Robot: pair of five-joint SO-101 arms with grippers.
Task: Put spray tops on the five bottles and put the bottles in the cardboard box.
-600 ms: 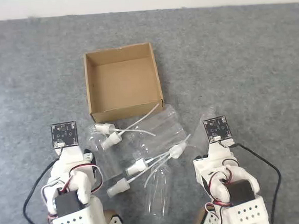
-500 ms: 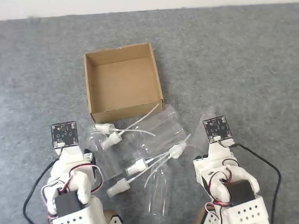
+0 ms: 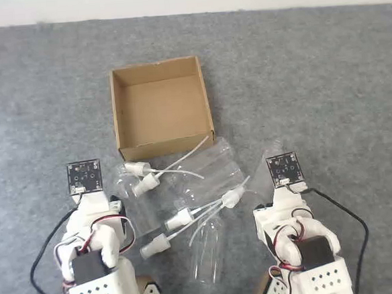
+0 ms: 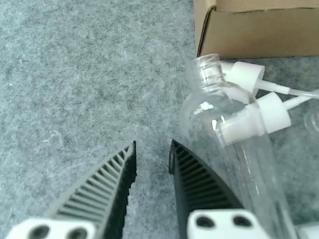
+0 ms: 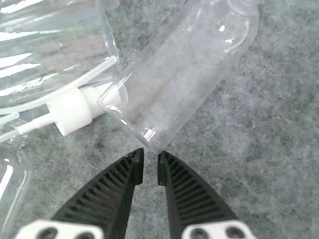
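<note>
Grey carpet (image 3: 326, 77) beneath. Open cardboard box (image 3: 161, 109) beyond heap of clear bottles (image 3: 214, 160) and loose spray tops (image 3: 156, 245), heap between both arms. Left gripper (image 4: 152, 149): jaws slightly parted, empty, capless bottle (image 4: 199, 107) just beside. Right gripper (image 5: 150, 158): jaws nearly closed, empty, bottle base (image 5: 184, 74) just ahead.
</note>
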